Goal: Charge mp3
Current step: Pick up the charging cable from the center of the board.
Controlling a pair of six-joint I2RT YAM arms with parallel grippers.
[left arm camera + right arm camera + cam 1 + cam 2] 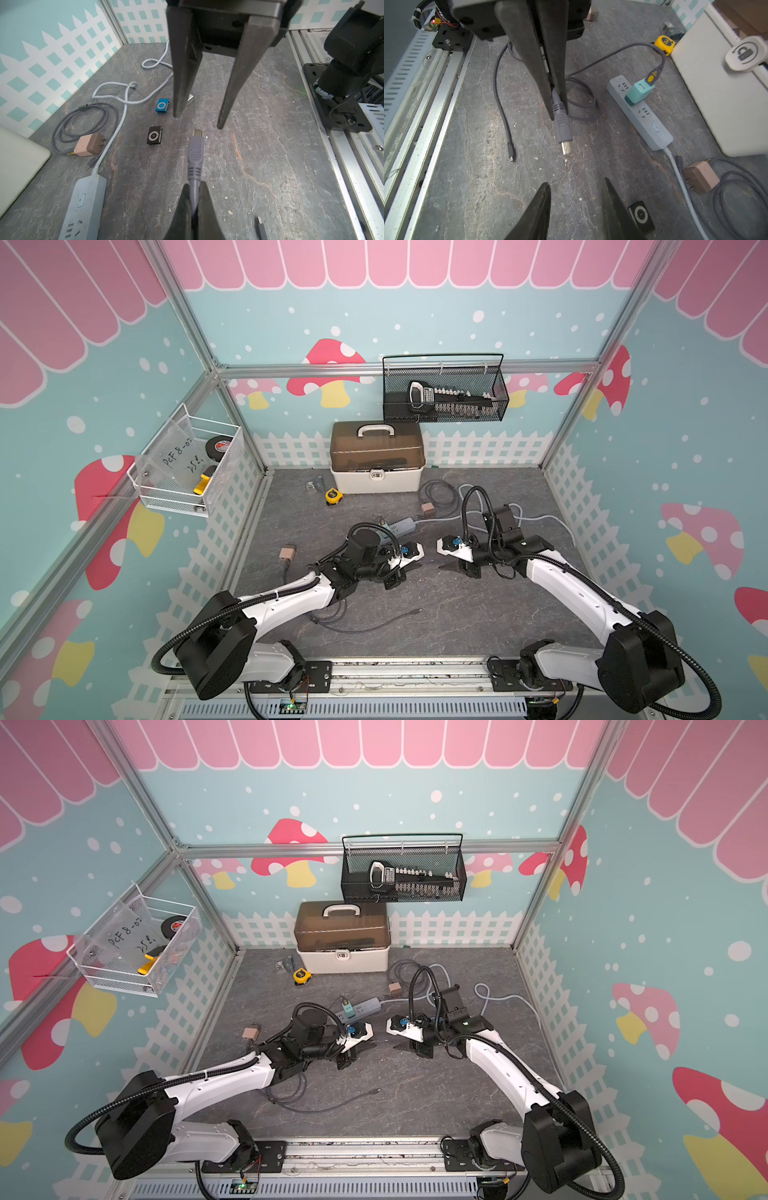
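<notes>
left fingers [180,212] are pressed together on the grey cable [500,99] just behind its plug [195,153]. the plug juts past the tips with its metal end bare, above the bench [270,166]. right fingers [182,72] stand partly open with nothing between them, tips facing the plug and close to it. in both top views the two pairs meet nose to nose at the middle of the frame.

the black mp3 [154,135] lies flat on the bench just beside the right fingers, untouched. a blue mp3 [162,105] lies a little beyond it. i cannot find either in the top views.

further out, the cable's other end sits in a teal charger [638,91], which is plugged into the power strip [654,128], centre frame in a top view [401,526].

so the supply side looks done, and the step in hand is joining plug to player. next, i judge, the right fingers must move in and close on the plug, while the left opens to hand it over. i cannot make out the port, and the plug is small, so alignment will be fussy.
</notes>
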